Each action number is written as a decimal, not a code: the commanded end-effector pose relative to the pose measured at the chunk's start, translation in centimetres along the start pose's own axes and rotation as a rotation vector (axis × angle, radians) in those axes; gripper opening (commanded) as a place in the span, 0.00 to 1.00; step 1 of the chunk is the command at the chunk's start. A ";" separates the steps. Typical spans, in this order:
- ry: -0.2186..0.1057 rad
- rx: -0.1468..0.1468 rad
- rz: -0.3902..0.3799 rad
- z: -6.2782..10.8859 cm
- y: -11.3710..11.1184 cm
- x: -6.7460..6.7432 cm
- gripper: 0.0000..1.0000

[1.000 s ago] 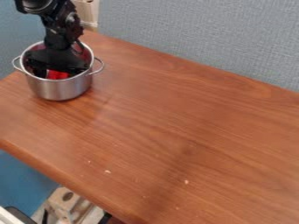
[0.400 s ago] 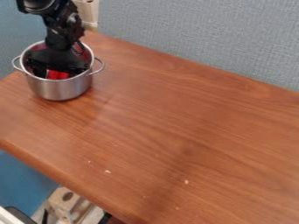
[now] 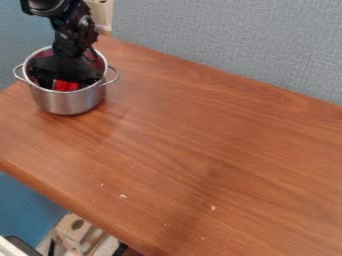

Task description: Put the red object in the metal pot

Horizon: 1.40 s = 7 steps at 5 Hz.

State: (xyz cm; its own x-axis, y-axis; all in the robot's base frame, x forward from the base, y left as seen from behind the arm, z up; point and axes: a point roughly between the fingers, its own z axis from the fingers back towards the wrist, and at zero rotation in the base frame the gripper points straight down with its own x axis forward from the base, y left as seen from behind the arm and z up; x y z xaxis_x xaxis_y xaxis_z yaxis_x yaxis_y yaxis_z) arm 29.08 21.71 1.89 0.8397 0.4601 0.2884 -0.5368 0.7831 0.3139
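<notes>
Gleaming wooden table point(image 3: 201, 150), grey wall point(image 3: 227, 45).

A reddish-brown wooden surface point(image 3: 201, 150) with small pale specks point(image 3: 123, 196) stands beside a grey textured partition point(image 3: 241, 40), light wooden pieces point(image 3: 76, 230) showing below its near left edge.

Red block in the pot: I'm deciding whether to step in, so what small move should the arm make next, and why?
Probably lift the gripper straight up, clear of the rim, before any sideways travel. The red block already shows inside the metal pot, and the gripper reaches down within its walls.
</notes>
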 end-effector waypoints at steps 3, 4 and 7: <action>0.122 0.031 -0.033 -1.7 -0.6 -3.7 1.00; 0.123 0.038 -0.030 -1.7 -0.6 -3.7 1.00; 0.126 0.054 -0.018 -1.7 -0.7 -3.6 1.00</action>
State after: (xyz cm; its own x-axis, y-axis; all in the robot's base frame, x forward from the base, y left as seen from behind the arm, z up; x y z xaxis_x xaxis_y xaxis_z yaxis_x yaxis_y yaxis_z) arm 29.02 21.44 2.01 0.8258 0.4834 0.2905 -0.5614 0.7542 0.3406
